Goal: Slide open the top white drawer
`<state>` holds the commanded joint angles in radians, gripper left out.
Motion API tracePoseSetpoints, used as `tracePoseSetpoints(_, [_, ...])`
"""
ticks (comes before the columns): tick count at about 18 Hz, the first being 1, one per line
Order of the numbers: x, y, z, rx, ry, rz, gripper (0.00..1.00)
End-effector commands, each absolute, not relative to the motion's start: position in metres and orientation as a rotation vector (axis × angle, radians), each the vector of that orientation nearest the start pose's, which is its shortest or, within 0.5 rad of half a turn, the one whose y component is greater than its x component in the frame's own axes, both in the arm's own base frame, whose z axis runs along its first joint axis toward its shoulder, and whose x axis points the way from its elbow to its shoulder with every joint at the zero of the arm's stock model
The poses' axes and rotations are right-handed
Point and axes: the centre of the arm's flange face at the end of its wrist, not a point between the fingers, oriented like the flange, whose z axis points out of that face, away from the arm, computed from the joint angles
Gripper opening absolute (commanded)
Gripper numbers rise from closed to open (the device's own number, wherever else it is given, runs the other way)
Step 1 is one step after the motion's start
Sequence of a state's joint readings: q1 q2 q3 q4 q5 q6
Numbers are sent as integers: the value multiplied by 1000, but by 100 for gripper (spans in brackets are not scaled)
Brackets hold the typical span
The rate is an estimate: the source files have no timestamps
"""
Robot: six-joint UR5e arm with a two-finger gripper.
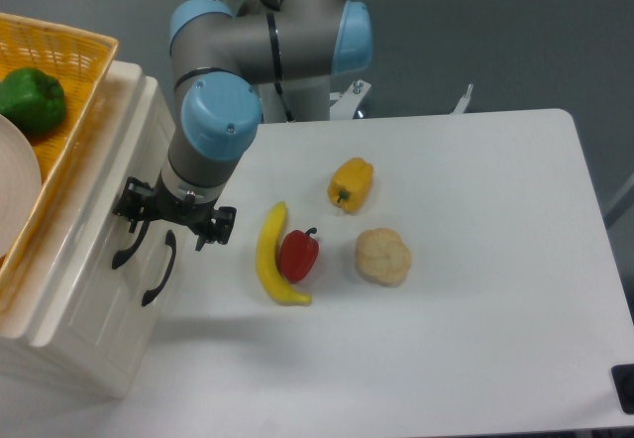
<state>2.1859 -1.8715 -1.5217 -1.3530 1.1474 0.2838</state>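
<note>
One green pepper [32,101] lies in the yellow basket [74,56]; the gripper [139,228] fingers at the top drawer [127,175] handle [129,245], grip unclear.

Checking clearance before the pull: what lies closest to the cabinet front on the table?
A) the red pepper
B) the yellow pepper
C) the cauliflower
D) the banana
D: the banana lies left of the red pepper, nearest the cabinet; the yellow pepper and cauliflower sit farther right.
</note>
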Motion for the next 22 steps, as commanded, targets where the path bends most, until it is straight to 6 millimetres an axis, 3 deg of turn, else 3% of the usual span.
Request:
tracePoseSetpoints(14, [-205, 594, 365, -2907, -492, -584, 100])
tracePoseSetpoints(22, [-212, 591, 367, -2955, -462, -476, 100])
